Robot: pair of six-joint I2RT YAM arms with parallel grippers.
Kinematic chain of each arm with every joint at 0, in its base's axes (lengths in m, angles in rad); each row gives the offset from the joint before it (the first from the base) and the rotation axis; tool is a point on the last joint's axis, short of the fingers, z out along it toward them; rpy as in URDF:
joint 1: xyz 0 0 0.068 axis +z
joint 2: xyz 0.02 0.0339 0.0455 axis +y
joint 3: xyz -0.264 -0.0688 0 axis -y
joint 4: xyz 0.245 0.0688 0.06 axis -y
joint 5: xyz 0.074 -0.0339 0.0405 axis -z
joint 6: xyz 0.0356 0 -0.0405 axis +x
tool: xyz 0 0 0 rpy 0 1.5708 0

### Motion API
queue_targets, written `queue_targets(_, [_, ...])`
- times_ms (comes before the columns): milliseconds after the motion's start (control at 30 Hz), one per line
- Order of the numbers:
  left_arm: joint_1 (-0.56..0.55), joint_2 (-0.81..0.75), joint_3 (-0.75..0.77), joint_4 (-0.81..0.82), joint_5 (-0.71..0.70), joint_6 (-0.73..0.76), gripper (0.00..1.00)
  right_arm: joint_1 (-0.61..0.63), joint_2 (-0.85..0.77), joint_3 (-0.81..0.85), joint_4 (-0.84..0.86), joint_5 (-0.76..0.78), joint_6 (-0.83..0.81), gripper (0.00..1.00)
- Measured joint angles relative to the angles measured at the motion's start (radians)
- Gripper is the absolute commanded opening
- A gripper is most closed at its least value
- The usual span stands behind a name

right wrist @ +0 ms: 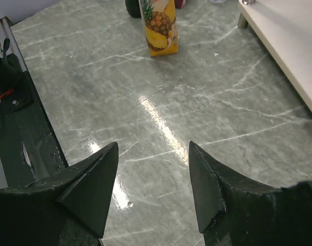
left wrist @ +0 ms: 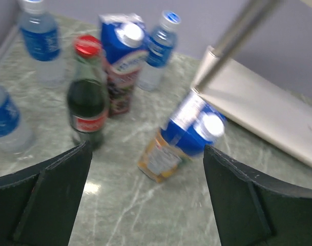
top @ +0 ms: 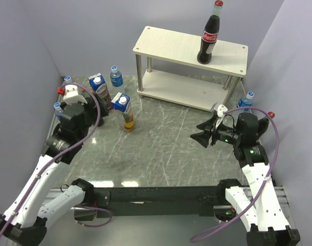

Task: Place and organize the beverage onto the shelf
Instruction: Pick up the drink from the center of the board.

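Currently the left gripper (left wrist: 145,197) gapes wide and empty near a cola bottle (left wrist: 88,97) and a pineapple carton (left wrist: 184,138) on the worktop (left wrist: 120,220). The right gripper (right wrist: 153,177) is partly open and also empty. A second cola bottle (top: 209,33) stands on the shelf (top: 166,43) top.

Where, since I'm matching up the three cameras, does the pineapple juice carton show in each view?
Top external: the pineapple juice carton stands left of centre, in front of the shelf.
Left wrist: near the middle, leaning in the frame.
Right wrist: top centre, cut off by the upper edge.
Shared landmark: the shelf, whose pale board lies to the right of the carton in both wrist views.
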Motion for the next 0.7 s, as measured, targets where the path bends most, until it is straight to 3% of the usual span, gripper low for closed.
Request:
queue_targets(333, [0.341, 0.286, 0.201, -0.066, 0.121, 0.012, 0.83, 0.0, -0.023, -0.002, 0.03, -0.003, 0.024, 0.64])
queue_targets(700, [0.376, 0.488, 0.257, -0.072, 0.176, 0.144, 0.77, 0.0, -0.026, -0.012, 0.035, -0.014, 0.034, 0.65])
